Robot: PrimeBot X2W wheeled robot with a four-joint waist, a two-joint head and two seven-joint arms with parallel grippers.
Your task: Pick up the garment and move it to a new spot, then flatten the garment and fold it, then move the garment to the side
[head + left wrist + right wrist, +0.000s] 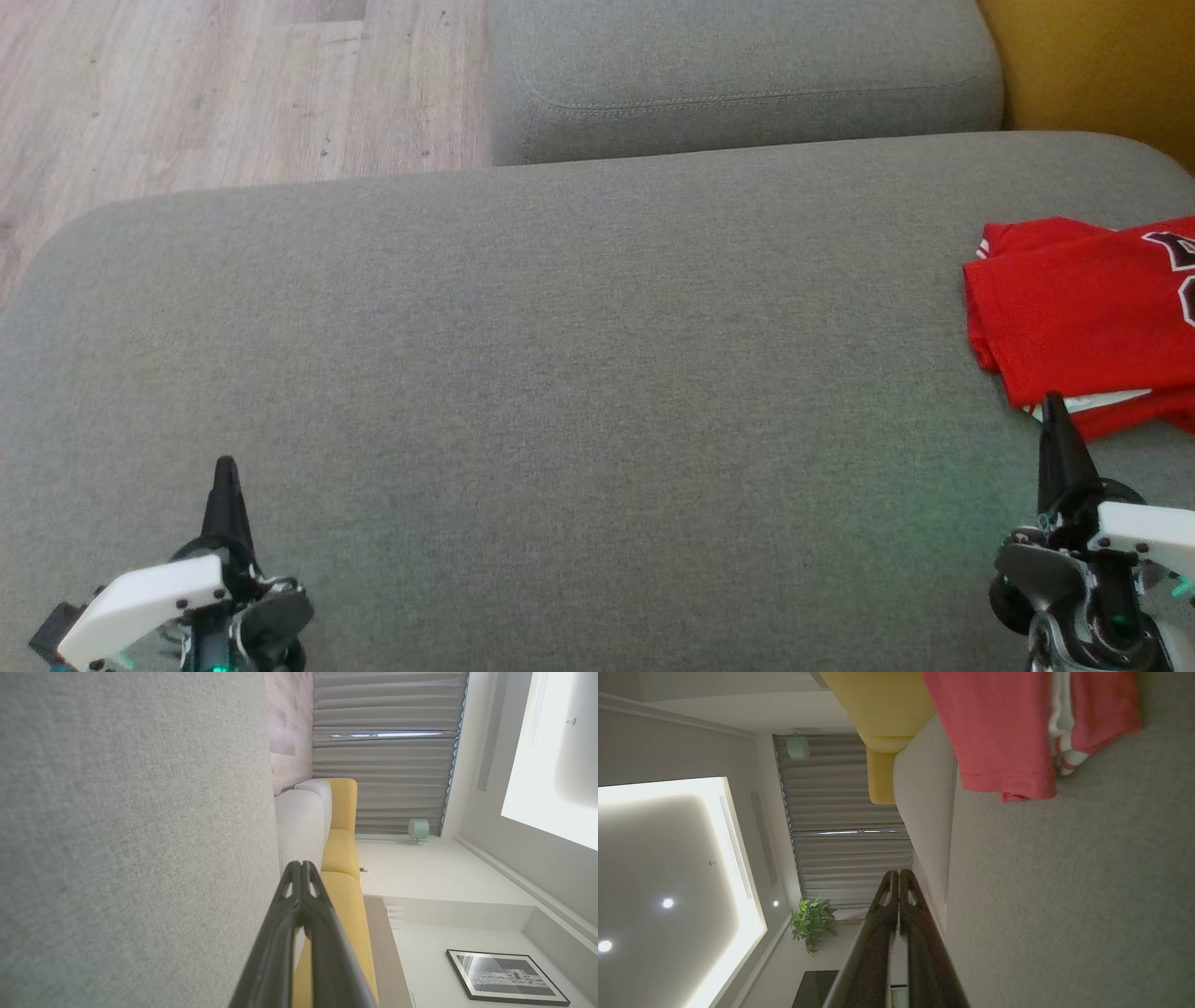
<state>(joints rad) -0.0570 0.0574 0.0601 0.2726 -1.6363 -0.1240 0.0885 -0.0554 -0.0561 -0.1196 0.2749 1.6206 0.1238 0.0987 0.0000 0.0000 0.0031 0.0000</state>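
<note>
The grey seat (560, 373) takes up most of the head view, with a 2nd cushion (738, 75) at 12 o'clock and wood floor (187, 93) at 10 o'clock.

The red garment (1083, 317) lies at 3 o'clock on the seat. It is a compact stack of layers that runs off the frame edge, with white trim showing along its near side. From the right wrist it (994, 732) sits ahead of the fingers and apart from them.

The right gripper (1053, 406) is at 5 o'clock, fingers pressed together with nothing between them. Its tip overlaps the garment's near edge in the head view, and contact there cannot be told. The left gripper (226, 471) is at 7 o'clock, likewise closed and empty, low over bare fabric.

The garment looks folded and set aside, so the step in hand is likely the finish. To do it well, draw the right tip back toward 6 o'clock and lift before any sideways move, so the trim is not snagged and the layers are not dragged open. The left arm needs nothing more than to stay clear.
</note>
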